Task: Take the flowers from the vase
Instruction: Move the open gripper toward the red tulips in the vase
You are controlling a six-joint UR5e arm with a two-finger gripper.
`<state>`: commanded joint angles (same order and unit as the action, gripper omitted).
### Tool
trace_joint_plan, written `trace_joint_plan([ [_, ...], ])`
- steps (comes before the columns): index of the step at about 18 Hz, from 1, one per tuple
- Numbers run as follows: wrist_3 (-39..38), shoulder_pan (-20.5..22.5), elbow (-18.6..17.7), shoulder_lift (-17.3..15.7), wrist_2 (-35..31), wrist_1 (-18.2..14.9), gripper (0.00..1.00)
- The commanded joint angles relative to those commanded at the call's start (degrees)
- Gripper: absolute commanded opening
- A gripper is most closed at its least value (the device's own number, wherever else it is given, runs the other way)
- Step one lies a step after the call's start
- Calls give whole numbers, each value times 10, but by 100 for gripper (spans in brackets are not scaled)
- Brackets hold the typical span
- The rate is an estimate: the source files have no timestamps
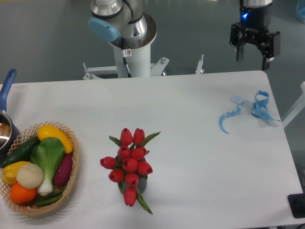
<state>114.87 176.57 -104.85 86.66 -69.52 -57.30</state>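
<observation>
The flowers (129, 164), a bunch of red tulip buds with green leaves, stand in the vase (142, 183) near the table's front middle. The buds hide most of the dark grey vase; only a bit of its side shows under them. My gripper (252, 58) hangs at the top right, above the table's far right edge, far from the flowers. Its two black fingers are spread apart and hold nothing.
A wicker basket (70, 183) of toy vegetables sits at the front left. A pot with a blue handle (6, 86) is at the left edge. Blue ribbon pieces (259, 106) lie at the right. The arm's white base (133, 57) stands behind the table.
</observation>
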Motion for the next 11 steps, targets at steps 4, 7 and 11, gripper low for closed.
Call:
trace_joint_plan([
  [4,-5,-4,-6,-7,0,12,100],
  [7,-7,-4,-18,-6,10,11,100],
  [11,-39,-5,-44,-10,52,11,100],
])
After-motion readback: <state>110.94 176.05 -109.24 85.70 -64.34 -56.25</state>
